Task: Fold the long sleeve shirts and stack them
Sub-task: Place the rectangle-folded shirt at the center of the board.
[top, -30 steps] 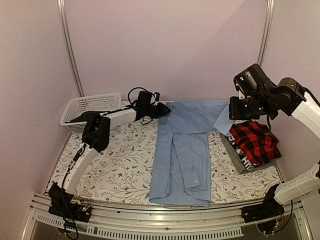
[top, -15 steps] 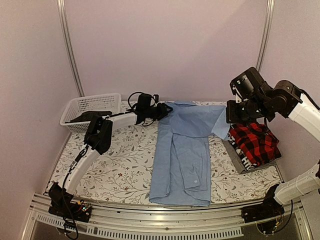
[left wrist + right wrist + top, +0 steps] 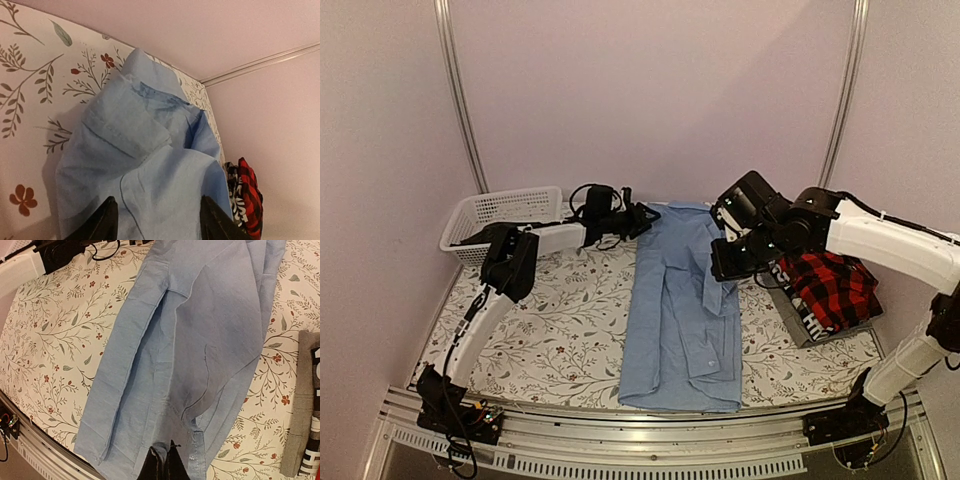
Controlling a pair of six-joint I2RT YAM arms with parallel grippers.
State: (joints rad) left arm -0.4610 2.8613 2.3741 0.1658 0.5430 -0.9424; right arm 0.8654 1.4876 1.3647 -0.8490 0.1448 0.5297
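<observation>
A: Biggest first, quick.
B: Floral-covered table (image 3: 560, 330), pale pink walls behind. Down the middle, light blue shirt (image 3: 665, 330), laid lengthwise, collar at the far end, hem by the front rail (image 3: 640, 440).

A: Around it?
B: Far left, white lattice basket (image 3: 505, 210), near corner blocked by the left arm's elbow. Something dark inside, can't tell what. At the right edge, red-and-black plaid shirt (image 3: 830, 285) bundled on top of a grey shirt (image 3: 798, 318), just beside the blue one. Far side of the plaid crossed by the right forearm.

A: Pincers?
B: Tight pinch from the right gripper (image 3: 162, 452) on a fold of the blue shirt (sleeve, by the look), held up over the shirt's body. Fingers apart on the left gripper (image 3: 157, 210), low at the collar end, blue cloth under the gap, nothing clamped.

A: Any writing?
B: White lettering on a black one over the grey, cut off at the edge of the right wrist view and mostly buried under plaid. Unreadable.

A: Anything else hidden?
B: Part of the blue shirt's right shoulder, behind the right wrist in the top view. Black cable loops (image 3: 592, 192) bunched over the left wrist.
</observation>
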